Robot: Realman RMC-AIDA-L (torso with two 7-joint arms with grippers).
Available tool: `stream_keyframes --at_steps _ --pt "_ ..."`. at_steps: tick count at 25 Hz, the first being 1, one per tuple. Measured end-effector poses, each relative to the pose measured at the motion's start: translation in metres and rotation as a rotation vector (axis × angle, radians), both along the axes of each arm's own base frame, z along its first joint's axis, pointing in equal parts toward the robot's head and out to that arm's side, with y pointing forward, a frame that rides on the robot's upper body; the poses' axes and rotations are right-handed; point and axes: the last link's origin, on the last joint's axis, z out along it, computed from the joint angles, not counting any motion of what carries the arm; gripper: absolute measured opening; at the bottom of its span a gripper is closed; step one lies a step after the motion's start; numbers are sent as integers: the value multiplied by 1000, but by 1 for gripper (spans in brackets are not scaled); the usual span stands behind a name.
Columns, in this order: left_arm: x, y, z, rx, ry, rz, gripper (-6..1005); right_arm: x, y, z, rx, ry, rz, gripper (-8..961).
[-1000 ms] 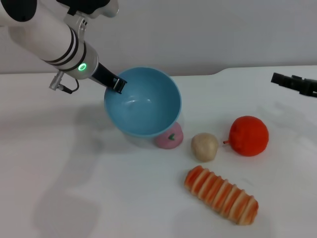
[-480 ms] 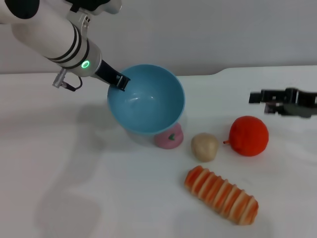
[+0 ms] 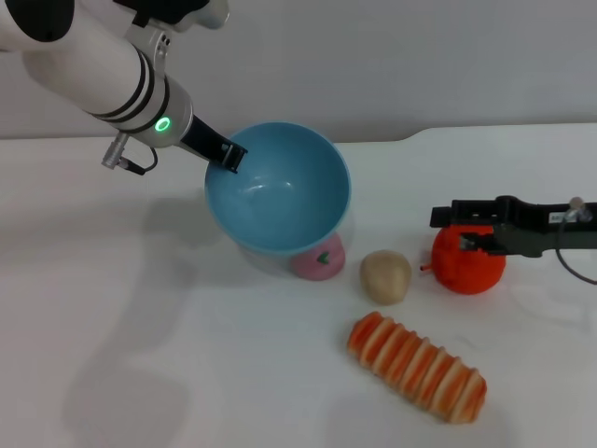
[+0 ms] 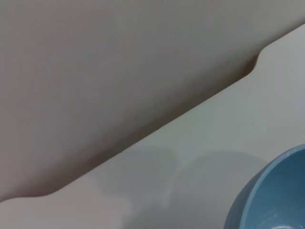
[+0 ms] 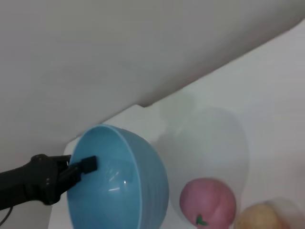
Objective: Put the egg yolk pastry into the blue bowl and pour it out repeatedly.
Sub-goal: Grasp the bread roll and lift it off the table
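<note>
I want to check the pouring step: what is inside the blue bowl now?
Nothing shows inside the blue bowl: its tilted interior is bare. The left gripper holds its rim. The pastry lies on the table, beside the pink bun, which the bowl partly covers.

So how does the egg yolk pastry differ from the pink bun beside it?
The pastry is plain pale beige; the pink bun carries a small green mark. The pastry lies in the open on the table, while the bun is partly hidden behind the tilted blue bowl, which the left gripper holds by its rim. Both are small, rounded and rest on the table.
</note>
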Motion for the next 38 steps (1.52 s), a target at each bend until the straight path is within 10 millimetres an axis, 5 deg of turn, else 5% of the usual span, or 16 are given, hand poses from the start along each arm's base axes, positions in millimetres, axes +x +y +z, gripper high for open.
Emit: stream_keyframes --at_steps 29,38 --pt "5 -2 -7 -10 -15 -7 -2 3 13 -72 -5 -118 -89 765" --pt "4 -3 -7 -7 -12 -3 -3 -8 17 -76 20 -76 -58 765"
